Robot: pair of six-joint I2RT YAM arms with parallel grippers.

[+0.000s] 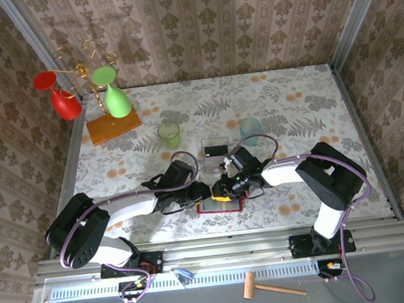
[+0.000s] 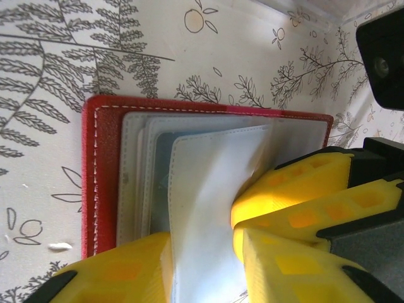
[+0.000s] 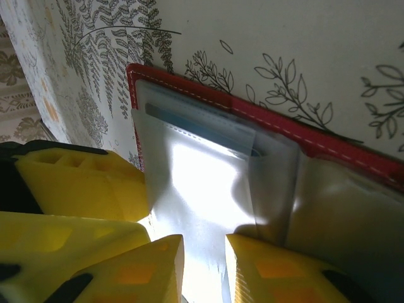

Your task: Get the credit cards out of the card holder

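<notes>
Around the card holder [image 2: 104, 183] the patterned surface [image 1: 305, 97] lies flat. The holder rests open on it, red cover down and greyish pockets up. Over the holder the two arms meet from either side, so close that their yellow fingers [image 2: 297, 183] crowd one another. The left tool [image 2: 205, 252] has its fingers apart, with a pale pocket leaf [image 2: 208, 189] lifted off the holder and lying across the gap — spanning it, not nipped flat. The right tool [image 3: 203, 252] shows a narrow gap just over what seems the same leaf. Whether it clamps the leaf or merely rests on it I cannot tell. The credit cards [image 3: 208, 129] show, by my reading, as a blue-grey edge tucked under the clear pockets, inside the holder.

The step in hand looks like opening a pocket to reach a card. To do it well, one tool should pin the holder so it cannot slide or fold shut. The other should take the card's own edge — not the soft sleeve — and draw it straight out along the pocket mouth. The fingers look nearly in contact, so they need room.

Glare whitens the leaf, so I cannot say whether a pale card sits in it. A small dark rectangle [image 1: 216, 150] beyond the holder is too small to name.
</notes>
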